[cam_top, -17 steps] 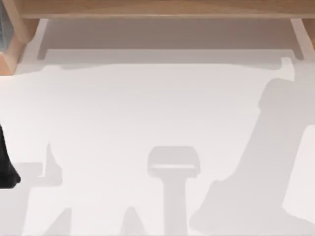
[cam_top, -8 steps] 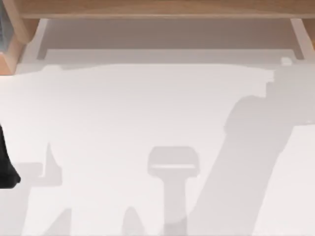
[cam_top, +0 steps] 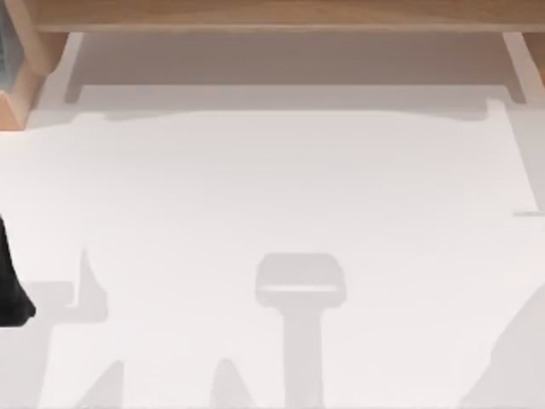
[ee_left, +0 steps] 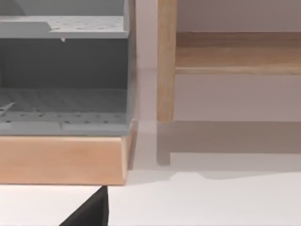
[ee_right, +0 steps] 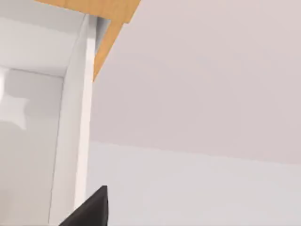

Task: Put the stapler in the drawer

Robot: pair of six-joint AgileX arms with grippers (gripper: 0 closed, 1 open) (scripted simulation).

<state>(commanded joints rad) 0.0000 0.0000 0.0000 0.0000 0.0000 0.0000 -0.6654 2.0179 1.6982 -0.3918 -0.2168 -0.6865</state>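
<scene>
Top view: one white table (cam_top: 255, 187), with one wooden board (cam_top: 272, 15) along its far edge. Below the board is its shadow on the table. One dark part of the left arm (cam_top: 10, 294) sits at the table's left edge, where it was half a second ago. The broad arm shadow that then crossed the right half of the table now covers just the near right corner.

Left wrist view: one grey two-tier rack (ee_left: 66, 80) on a wooden base, one wooden upright (ee_left: 166, 61), and a black tip of the left gripper (ee_left: 91, 212). I cannot tell whether this gripper is open or closed.

Right wrist view: one white drawer wall (ee_right: 75, 132) and a black tip of the right gripper (ee_right: 91, 209), its state likewise unclear. I cannot tell where the stapler lies.
</scene>
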